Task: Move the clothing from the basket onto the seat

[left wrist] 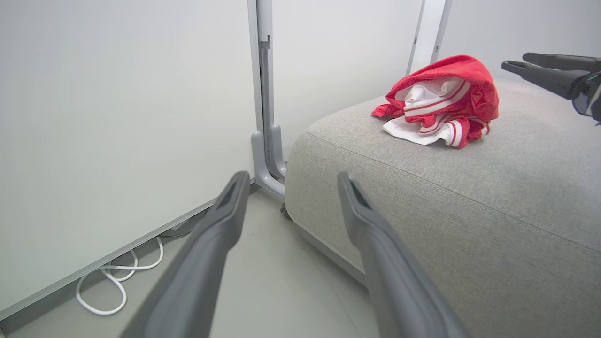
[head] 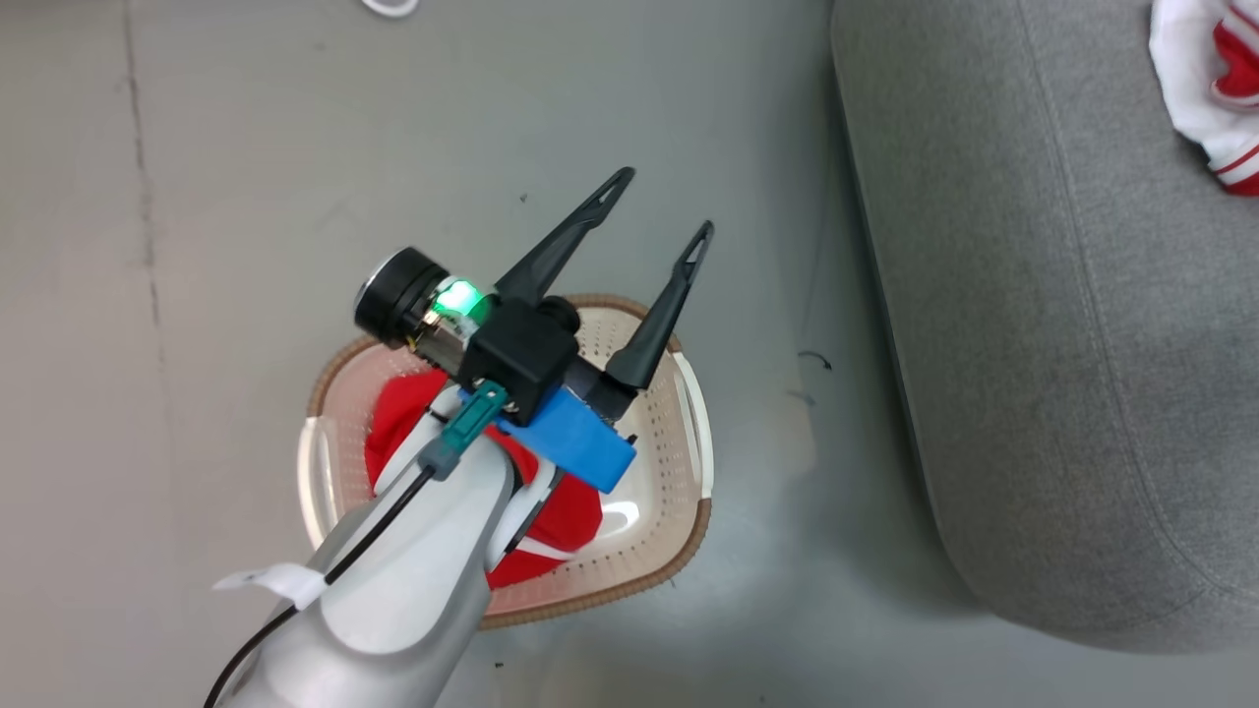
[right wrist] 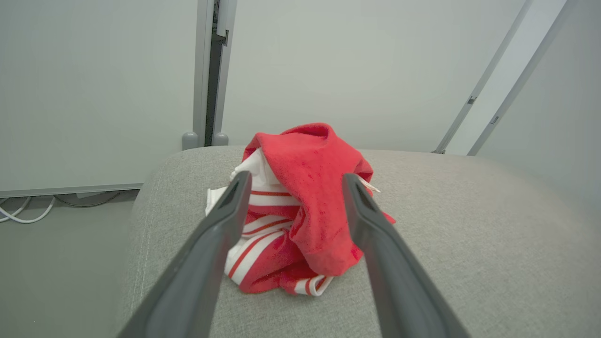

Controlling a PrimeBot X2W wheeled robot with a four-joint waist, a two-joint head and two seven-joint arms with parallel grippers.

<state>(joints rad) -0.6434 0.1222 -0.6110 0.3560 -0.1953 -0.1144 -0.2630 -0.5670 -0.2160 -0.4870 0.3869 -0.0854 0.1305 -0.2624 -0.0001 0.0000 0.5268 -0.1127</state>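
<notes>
Hovering just short of clothing pile (right wrist: 300, 155) on seat (right wrist: 469, 225), 12 o'clock in R wrist view, R jaws sit wide apart + empty, prob. drop-off done; L jaws apart too, over basket (head: 669, 492) at 6 o'clock w/ red clothing (head: 393, 433) inside.

Bright, even light with soft shadows, sharp focus.

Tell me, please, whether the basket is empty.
Not empty: red clothing with white stripes lies inside the basket.

grey floor (head: 295, 147), white cable (left wrist: 117, 280), pale wall (left wrist: 117, 117)
</notes>
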